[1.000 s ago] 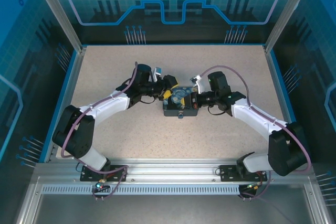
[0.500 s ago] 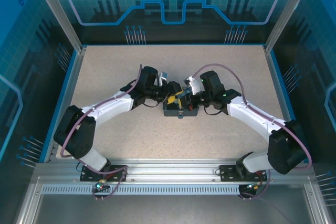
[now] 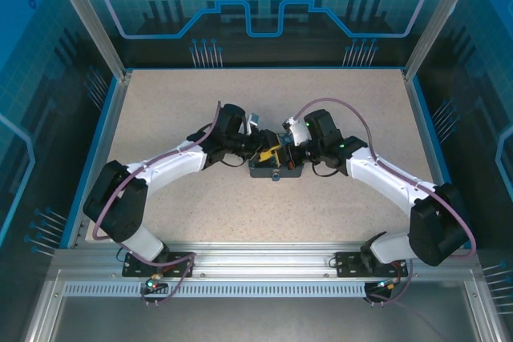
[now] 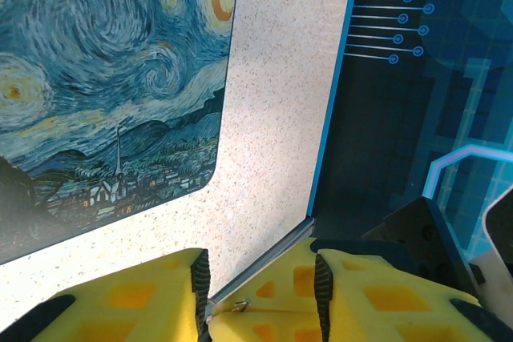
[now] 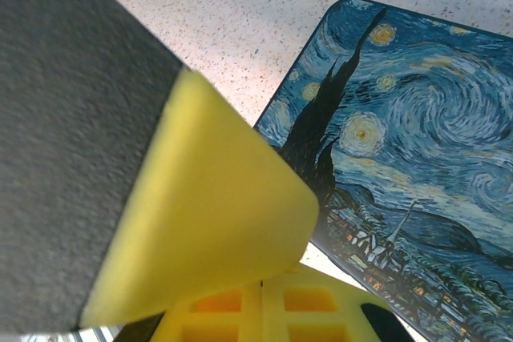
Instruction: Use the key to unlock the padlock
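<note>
You're working on a speckled counter [image 3: 337, 198] walled in blue, with both arms meeting at its middle. What looks like the key [image 4: 240, 305], a thin sliver with a tiny loop, sits low between the jaws of the left tool [image 4: 260, 282]. It could slip and drop onto the box [image 4: 104, 94] if that tool bites off-centre or the right tool [image 3: 280, 146] lets go early. The left jaws stand part-way apart, and you cannot tell whether they pinch the key. The right tool is clenched, on what is hidden.
</note>
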